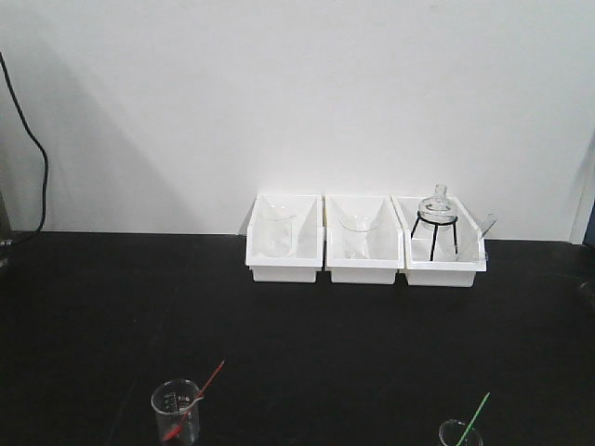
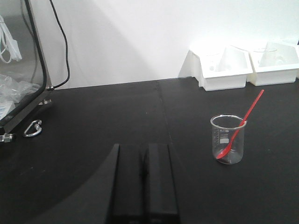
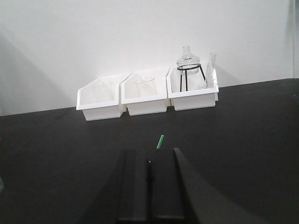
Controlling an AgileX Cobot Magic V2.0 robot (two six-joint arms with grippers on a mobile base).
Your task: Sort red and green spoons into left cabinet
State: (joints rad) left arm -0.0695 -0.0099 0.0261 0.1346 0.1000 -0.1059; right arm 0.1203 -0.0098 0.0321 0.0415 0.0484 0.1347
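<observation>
The red spoon leans in a clear beaker near the front left of the black table. My left gripper is shut and empty, low over the table, to the left of that beaker and nearer than it. The green spoon stands in a second beaker at the front right. In the right wrist view only the green spoon's handle tip shows above my shut right gripper, which hides the beaker. A dark-framed glass case at the far left may be the left cabinet; no shelves show.
Three white bins holding glassware line the back wall; the right one has a flask on a black tripod. A black cable hangs by the case, and a metal ring lies at its foot.
</observation>
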